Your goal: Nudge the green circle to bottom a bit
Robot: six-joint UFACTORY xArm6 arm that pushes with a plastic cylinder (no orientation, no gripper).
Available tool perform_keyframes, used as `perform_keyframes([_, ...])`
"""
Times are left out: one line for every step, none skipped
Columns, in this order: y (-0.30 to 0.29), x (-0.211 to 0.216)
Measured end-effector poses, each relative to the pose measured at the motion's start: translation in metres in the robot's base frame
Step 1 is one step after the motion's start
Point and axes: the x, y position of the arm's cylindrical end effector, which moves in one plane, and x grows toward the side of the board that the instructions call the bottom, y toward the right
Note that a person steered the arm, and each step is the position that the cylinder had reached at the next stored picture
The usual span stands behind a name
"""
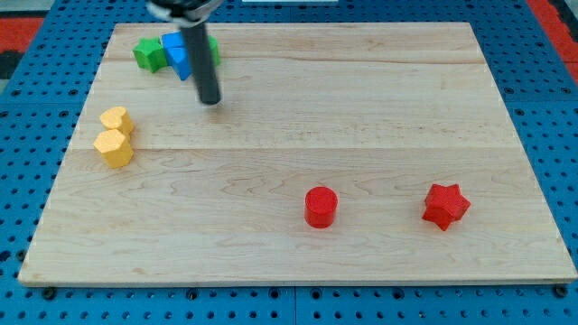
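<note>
A green block [215,49], probably the green circle, shows only as a sliver at the view's top left, mostly hidden behind my rod. My tip [210,101] rests on the board just below it and below the blue block [178,56]. A second green block [149,54], star-like, touches the blue block's left side.
Two yellow blocks sit at the left: a heart-like one [116,119] above a hexagon-like one [114,148]. A red cylinder [321,206] and a red star [445,205] sit at the lower right. The wooden board [361,108] lies on a blue pegboard.
</note>
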Motion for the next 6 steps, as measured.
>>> perform_keyframes([0.026, -0.056])
perform_keyframes([0.026, -0.099])
perform_keyframes([0.003, -0.106])
perform_keyframes([-0.017, -0.105])
perform_keyframes([-0.013, -0.102])
perform_keyframes([-0.01, -0.094])
